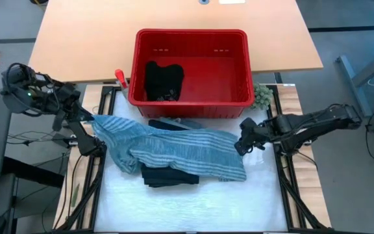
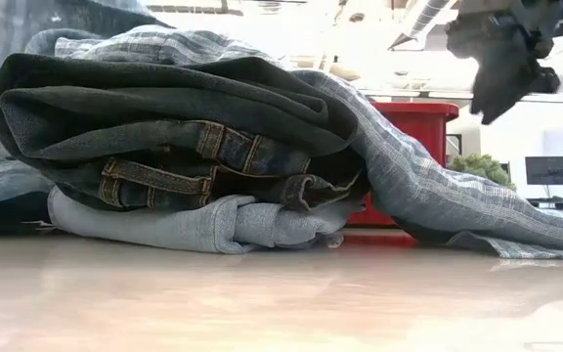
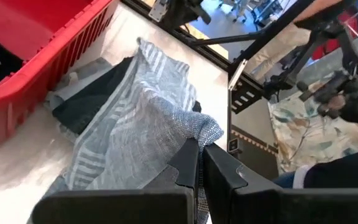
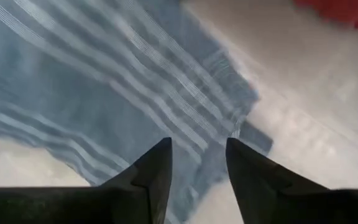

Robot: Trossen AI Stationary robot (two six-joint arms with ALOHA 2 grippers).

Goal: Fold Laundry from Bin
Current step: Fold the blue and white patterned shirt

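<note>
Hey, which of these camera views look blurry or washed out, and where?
Low view: the bare foreground tabletop is soft, and the ceiling lights behind blow out to white. Right wrist view: the blue-white striped soft garment is smeared past the open right pincer. High view: evenly lit, the red rectangular plastic bin crisp.

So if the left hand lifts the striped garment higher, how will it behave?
Probably floppy: the striped garment sags from the left hand, shut on its corner, and drapes over the dark folded pile. It looks thin and likely light. It may drag that pile along.
</note>
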